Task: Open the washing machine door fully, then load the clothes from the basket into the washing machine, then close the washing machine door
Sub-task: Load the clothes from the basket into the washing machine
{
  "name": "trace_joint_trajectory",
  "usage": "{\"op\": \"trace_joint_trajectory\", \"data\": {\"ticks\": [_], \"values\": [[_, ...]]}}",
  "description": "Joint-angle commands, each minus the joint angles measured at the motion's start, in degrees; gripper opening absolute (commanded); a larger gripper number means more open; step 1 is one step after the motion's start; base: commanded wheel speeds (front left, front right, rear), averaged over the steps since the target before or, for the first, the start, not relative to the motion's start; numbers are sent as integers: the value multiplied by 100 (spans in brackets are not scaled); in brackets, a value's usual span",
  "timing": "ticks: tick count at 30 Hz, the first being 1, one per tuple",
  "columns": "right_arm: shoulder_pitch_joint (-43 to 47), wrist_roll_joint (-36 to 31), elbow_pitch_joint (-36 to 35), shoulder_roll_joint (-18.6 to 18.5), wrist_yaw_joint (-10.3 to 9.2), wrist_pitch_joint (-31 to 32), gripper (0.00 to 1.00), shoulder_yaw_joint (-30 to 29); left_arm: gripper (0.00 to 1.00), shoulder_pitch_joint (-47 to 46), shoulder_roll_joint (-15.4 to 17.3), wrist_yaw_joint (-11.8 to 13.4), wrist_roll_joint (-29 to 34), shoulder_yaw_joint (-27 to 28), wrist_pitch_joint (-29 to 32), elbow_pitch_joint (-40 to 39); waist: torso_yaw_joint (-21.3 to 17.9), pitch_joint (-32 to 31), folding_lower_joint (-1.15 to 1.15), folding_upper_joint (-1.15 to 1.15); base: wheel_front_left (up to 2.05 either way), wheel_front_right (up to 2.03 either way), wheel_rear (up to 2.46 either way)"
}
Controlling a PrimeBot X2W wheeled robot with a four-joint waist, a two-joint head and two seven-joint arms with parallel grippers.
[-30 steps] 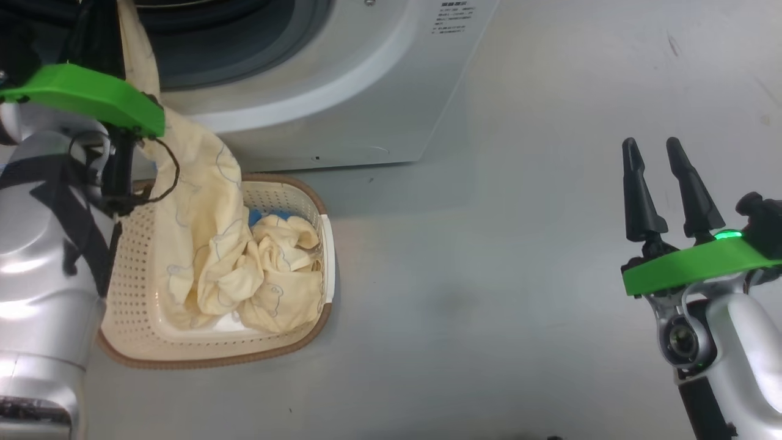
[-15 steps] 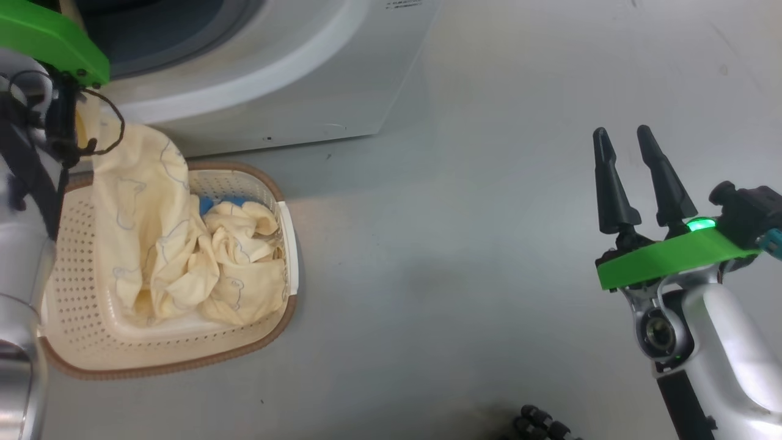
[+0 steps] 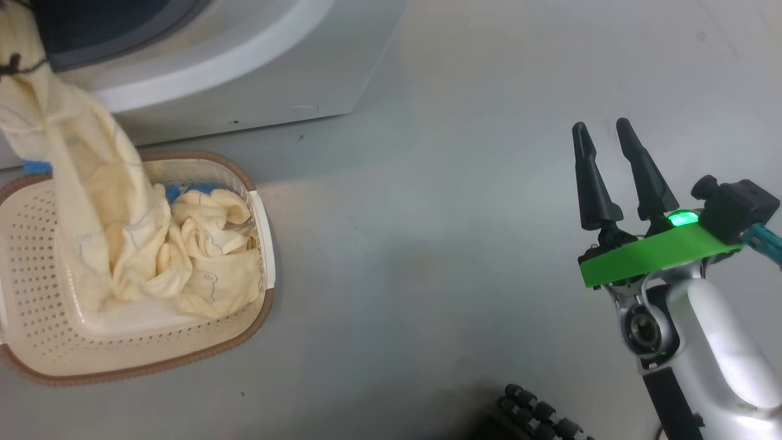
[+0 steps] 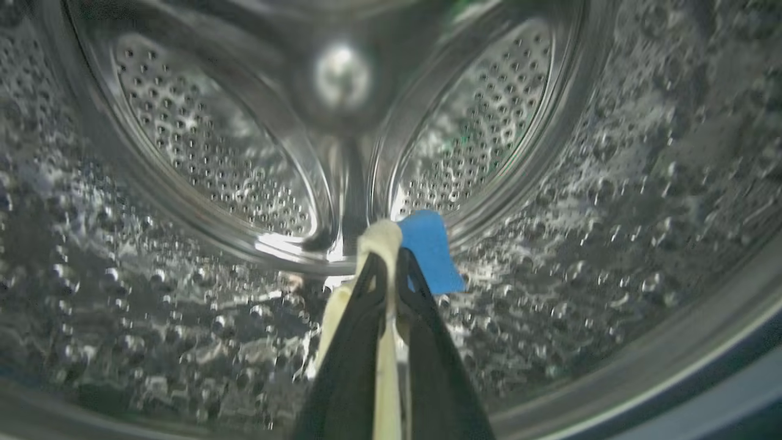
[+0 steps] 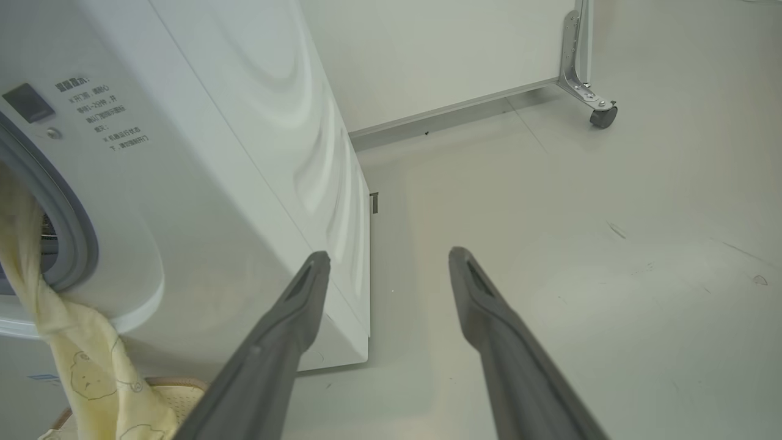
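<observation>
One white washing machine (image 3: 244, 79), one cream plastic basket (image 3: 36, 244), one pile of pale yellow clothes (image 3: 201, 269) in it
The left gripper (image 4: 386, 260) pinches one piece inside the steel drum (image 4: 183, 153). The right gripper (image 3: 601, 124) is wide open, holding nothing

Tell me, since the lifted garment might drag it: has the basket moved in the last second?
No. The basket keeps its place against the washing machine's bottom edge; the whole view slid left, so the camera turned.

Open floor (image 3: 427, 244) beside basket (image 3: 36, 256)
</observation>
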Motion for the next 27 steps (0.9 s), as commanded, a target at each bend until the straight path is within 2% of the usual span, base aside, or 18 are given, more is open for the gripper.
{"op": "trace_joint_trajectory", "data": {"ticks": [1, 4, 7, 20, 21, 22, 23, 27], "values": [[-72, -7, -182, 17, 2, -37, 100, 73, 0, -407, 340, 40, 172, 215, -79, -519, -16, 60, 0, 0, 0, 0, 0], [-95, -8, -195, 50, 2, -37, 100, 74, 0, -302, 417, 84, 441, 543, -80, -1125, -42, 124, 0, 0, 0, 0, 0], [-107, -11, -192, 83, 2, -37, 100, 81, 0, -89, 377, 71, 606, 729, -81, -1162, -50, 144, 0, 0, 0, 0, 0], [-130, 5, -131, 168, 2, -37, 100, 154, 0, -53, 175, -12, 732, 600, -71, 308, -72, 124, 0, 0, 0, 0, 0], [-126, 7, -128, 168, 2, -37, 100, 152, 13, -89, 150, -15, 703, 565, -8, 446, -66, 117, 0, 0, 0, 0, 0], [-123, 10, -126, 167, 2, -37, 100, 149, 46, -128, 130, -17, 703, 492, 47, 549, -62, 110, 0, 0, 0, 0, 0], [-119, 12, -123, 165, 2, -37, 100, 145, 99, -157, 110, -18, 696, 419, 63, 613, -55, 100, 0, 0, 0, 0, 0], [-118, 28, -115, 159, 2, -37, 100, 147, 100, -194, 41, -20, 503, 232, 140, 760, -35, 57, 0, 0, 0, 0, 0]]}}
